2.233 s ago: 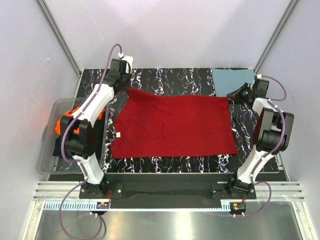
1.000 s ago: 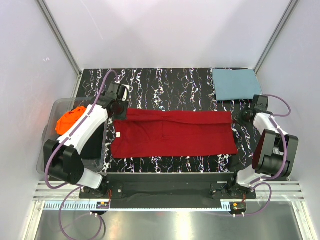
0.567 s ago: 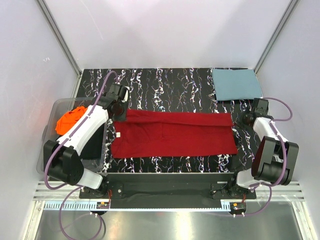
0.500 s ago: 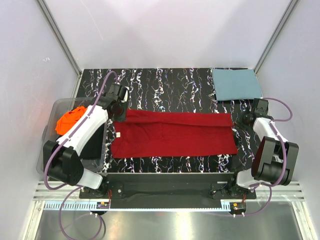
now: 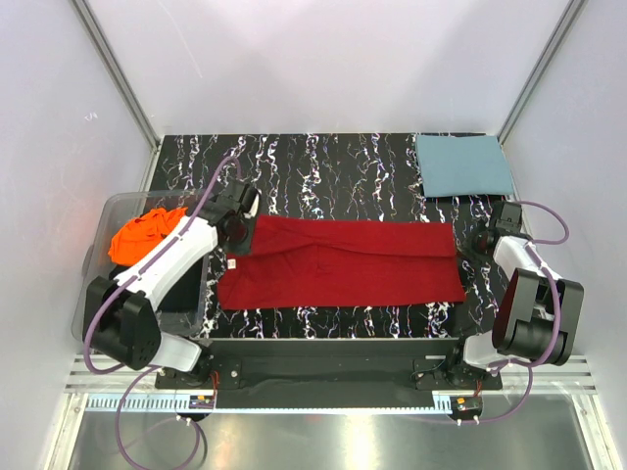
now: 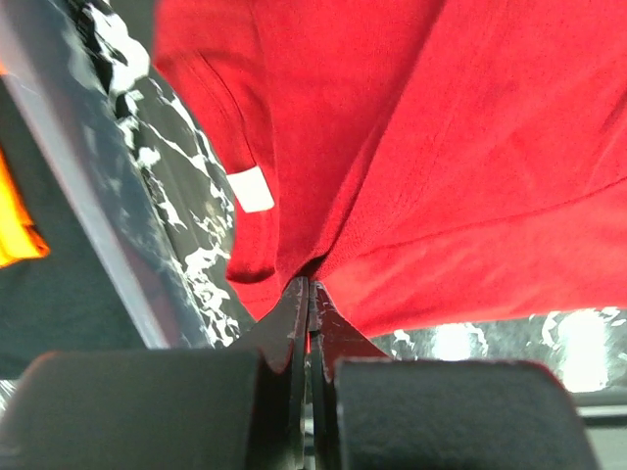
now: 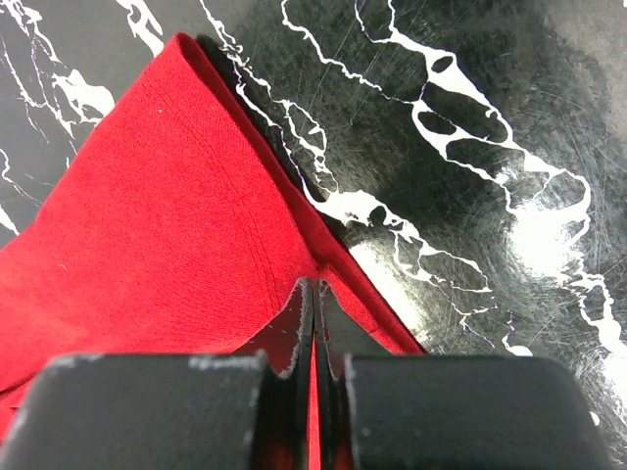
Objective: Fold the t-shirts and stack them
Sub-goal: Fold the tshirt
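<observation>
The deep red t-shirt (image 5: 343,262) lies folded in a long band across the black marbled table (image 5: 333,162). My left gripper (image 5: 242,231) is shut on its far left corner; the left wrist view shows the jaws (image 6: 310,284) pinching red cloth (image 6: 441,147) near a white label (image 6: 253,188). At the far right corner my right gripper (image 5: 470,240) is shut on the hem, with the tips (image 7: 314,284) biting red cloth (image 7: 167,225). The teal-blue t-shirt (image 5: 463,164) lies folded at the back right. The orange t-shirt (image 5: 145,235) is bunched in the bin.
A clear plastic bin (image 5: 98,284) stands off the table's left edge, its wall (image 6: 88,225) close beside my left gripper. Pale enclosure walls and metal posts ring the table. Bare marbled table (image 7: 470,147) lies right of the red hem.
The red shirt's far half has been brought over its near half, making a narrower band. In the last second both grippers drew the held corners slightly nearer, still shut.
</observation>
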